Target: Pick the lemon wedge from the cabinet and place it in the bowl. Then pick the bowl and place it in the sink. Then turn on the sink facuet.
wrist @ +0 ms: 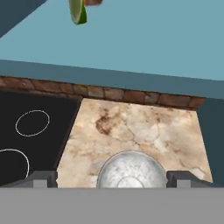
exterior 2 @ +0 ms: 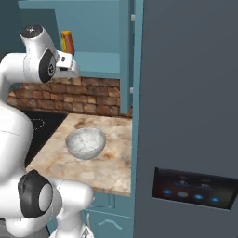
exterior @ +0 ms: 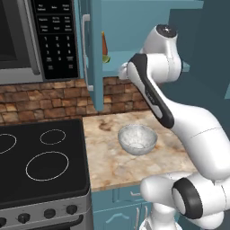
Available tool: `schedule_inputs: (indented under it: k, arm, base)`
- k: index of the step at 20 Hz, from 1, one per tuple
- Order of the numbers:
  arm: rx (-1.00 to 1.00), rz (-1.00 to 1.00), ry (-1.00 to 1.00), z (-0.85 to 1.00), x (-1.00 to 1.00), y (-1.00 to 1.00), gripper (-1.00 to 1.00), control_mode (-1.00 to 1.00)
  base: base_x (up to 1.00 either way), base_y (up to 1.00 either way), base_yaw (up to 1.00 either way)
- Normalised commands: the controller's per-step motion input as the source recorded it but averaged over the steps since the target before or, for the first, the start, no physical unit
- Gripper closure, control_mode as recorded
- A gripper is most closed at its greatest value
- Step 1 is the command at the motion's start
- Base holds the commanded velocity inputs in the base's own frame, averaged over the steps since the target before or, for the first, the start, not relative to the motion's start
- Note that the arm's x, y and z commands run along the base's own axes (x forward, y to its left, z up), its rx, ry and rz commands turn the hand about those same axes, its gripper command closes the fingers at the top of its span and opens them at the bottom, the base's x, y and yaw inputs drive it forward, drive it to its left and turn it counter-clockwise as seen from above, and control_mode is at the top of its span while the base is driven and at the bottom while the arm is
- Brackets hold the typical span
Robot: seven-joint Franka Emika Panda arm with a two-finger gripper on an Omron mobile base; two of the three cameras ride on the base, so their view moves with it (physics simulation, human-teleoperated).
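Glossy white rounded arm (exterior: 197, 130) with black joint bands and dark round end caps.

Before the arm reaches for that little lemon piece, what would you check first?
1. Claw open: ok, the fingertips stand wide apart with nothing between them.
2. Lemon wedge reachable: ok, it lies on the cabinet shelf, door open.
3. Neighbour beside the wedge: not ok, an upright orange object stands right next to it and could be knocked.
4. Bowl ready: ok, upright and empty on the counter.
5. Claw lined up with the wedge: not ok, the wedge sits at the hand view's top edge.
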Motion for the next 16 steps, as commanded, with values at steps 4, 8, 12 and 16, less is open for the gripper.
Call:
schedule_inputs:
  k: [4,8,12,16]
  arm:
    - [0.11,0.01,0.02,0.31,0.11,0.04,-1.00,-1.00]
    - [0.00,0.04,0.00,0.01,0.37,0.13,-1.00,-1.00]
    - [0.00,0.06,0.00,0.00,0.60,0.05,-1.00,-1.00]
    - [0.01,0.15,0.00,0.02,0.60,0.05,-1.00,-1.00]
  base:
    - [0.00,0.00,0.00]
    - [0.00,0.00,0.00]
    - [0.00,0.00,0.00]
    - [0.00,0.00,0.00]
